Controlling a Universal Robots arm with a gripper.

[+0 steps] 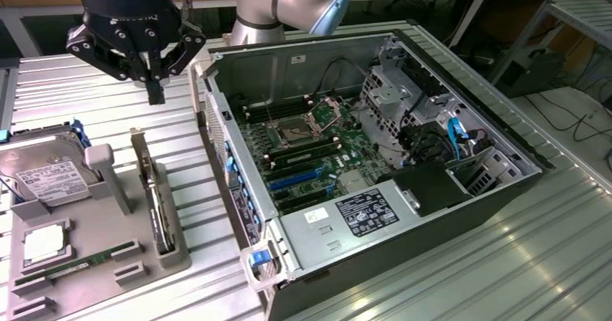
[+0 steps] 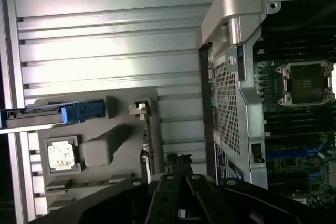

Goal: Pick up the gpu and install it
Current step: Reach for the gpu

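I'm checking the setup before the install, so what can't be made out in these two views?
gpu: exterior view, edge-on in the grey holder, board face hidden.
hard drive: exterior view, label print too small to read.
holder: wrist view, one end hidden behind the shut jaws.
computer case: exterior view, near corner cut off by bottom edge.

In the exterior view the case (image 1: 316, 56) lies open on the table (image 1: 96, 99), with the motherboard (image 1: 306, 156) inside. The tray (image 1: 100, 224) sits at the case's 8 o'clock. On the tray, the gpu (image 1: 151, 192) stands on edge at 3 o'clock, nearest the case. The hard drive (image 1: 43, 174) is at 11, the CPU (image 1: 43, 243) at 8, the RAM (image 1: 82, 260) at 6. The gripper (image 1: 153, 92) hangs above the table at the tray's 1 o'clock. The arm (image 1: 287, 6) stands at the case's 11.
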